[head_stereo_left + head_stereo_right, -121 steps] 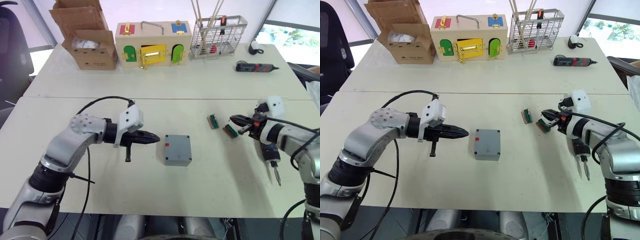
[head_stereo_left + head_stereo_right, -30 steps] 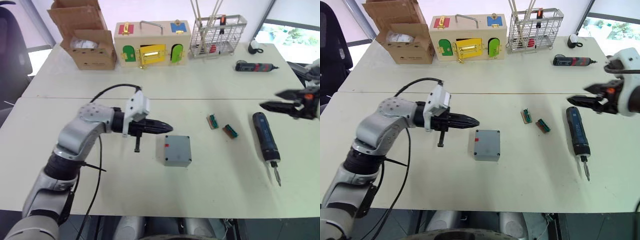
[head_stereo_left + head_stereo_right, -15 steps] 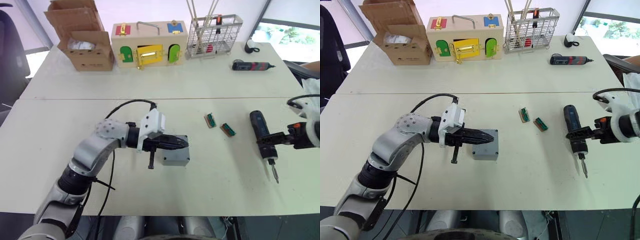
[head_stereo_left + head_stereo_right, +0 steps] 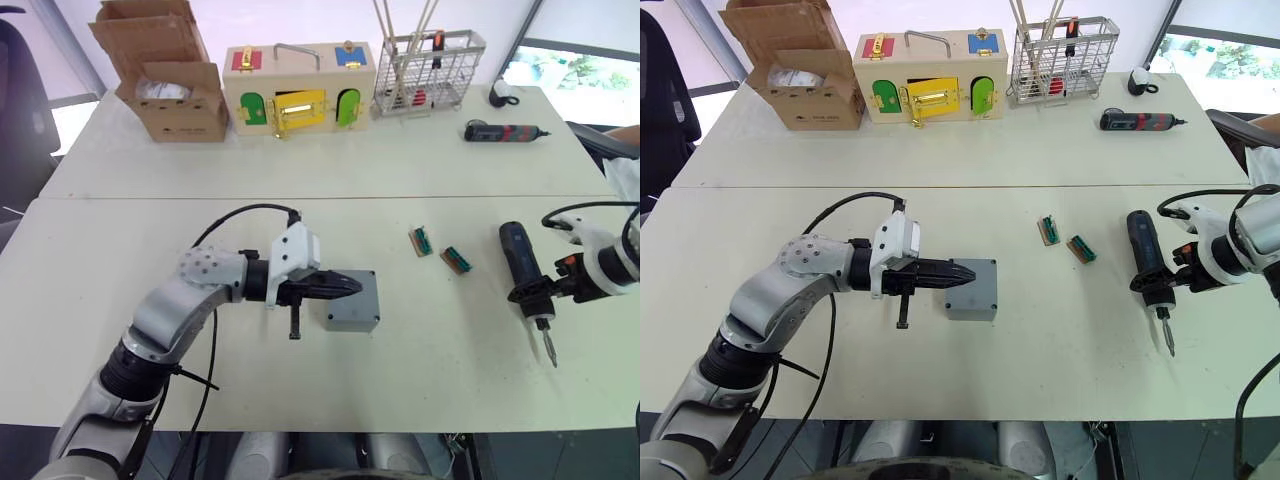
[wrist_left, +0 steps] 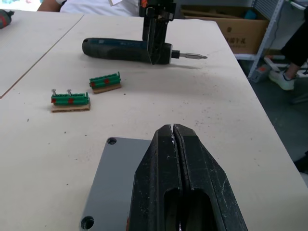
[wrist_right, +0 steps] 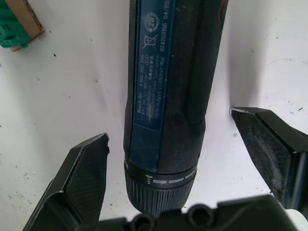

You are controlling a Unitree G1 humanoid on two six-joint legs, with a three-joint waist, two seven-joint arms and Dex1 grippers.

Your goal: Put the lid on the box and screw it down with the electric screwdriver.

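Observation:
The grey box sits mid-table with the lid lying flat on top of it, its corner screw holes showing. My left gripper is shut, and its joined fingertips hover over the lid. The dark blue electric screwdriver lies on the table at the right, bit pointing toward the front edge. My right gripper is open and straddles the screwdriver's collar end, with a gap between each finger and the body.
Two green terminal blocks lie between the box and the screwdriver. At the back stand a cardboard box, a wooden box with coloured doors, a wire basket and a small black-and-red screwdriver.
My right gripper came down from above the table's right side and now straddles the screwdriver. My left gripper moved from beside the box over the lid, then drew back slightly.

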